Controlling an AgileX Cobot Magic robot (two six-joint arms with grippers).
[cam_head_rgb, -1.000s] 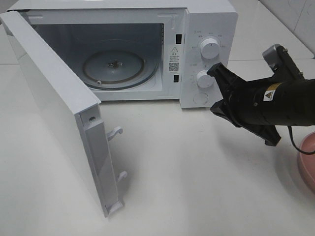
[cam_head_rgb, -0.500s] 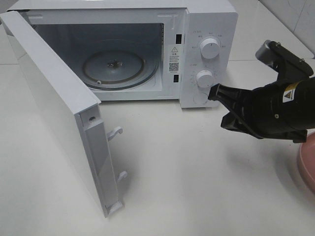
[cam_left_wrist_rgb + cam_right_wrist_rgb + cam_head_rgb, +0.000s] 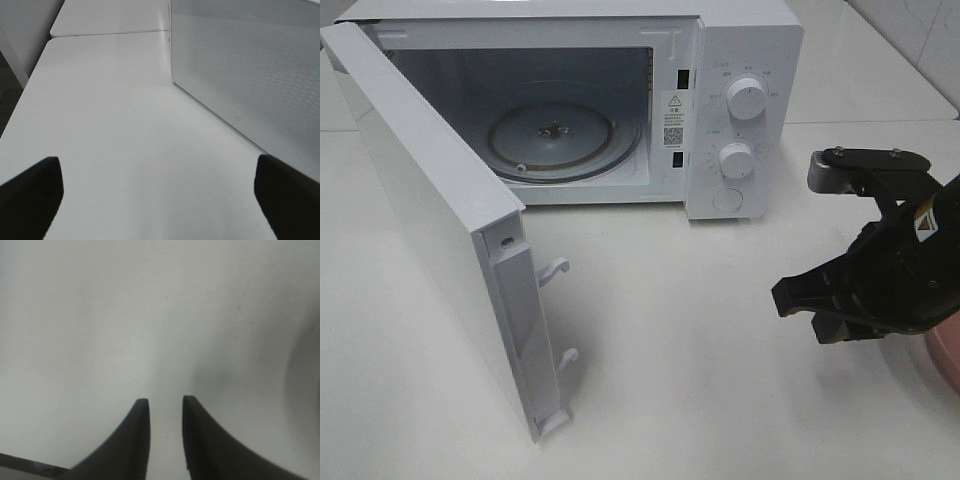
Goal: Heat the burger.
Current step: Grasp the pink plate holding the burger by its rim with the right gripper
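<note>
The burger is out of view in every frame. The white microwave [image 3: 740, 110] stands at the back with its door [image 3: 430, 220] swung wide to the left, baring the glass turntable [image 3: 555, 140], which carries nothing. My right gripper [image 3: 805, 310] hangs over the table in front of the control panel, pointing down-left. In the right wrist view its fingers [image 3: 142, 435] stand a little apart over bare white table with nothing between them, so the right gripper [image 3: 166, 402] is open. My left gripper [image 3: 157, 165] is wide open and empty, beside the door's meshed panel [image 3: 245, 65].
The rim of a pink plate [image 3: 945, 355] shows at the right edge, just behind my right arm. Two knobs [image 3: 747, 98] and a round button [image 3: 727, 201] sit on the microwave's panel. Door latches [image 3: 556, 268] jut from the open door's edge.
My right gripper has pulled away from the microwave's lower knob, swung toward the front right and tipped down, and its fingers have parted slightly. The left gripper has not moved.
</note>
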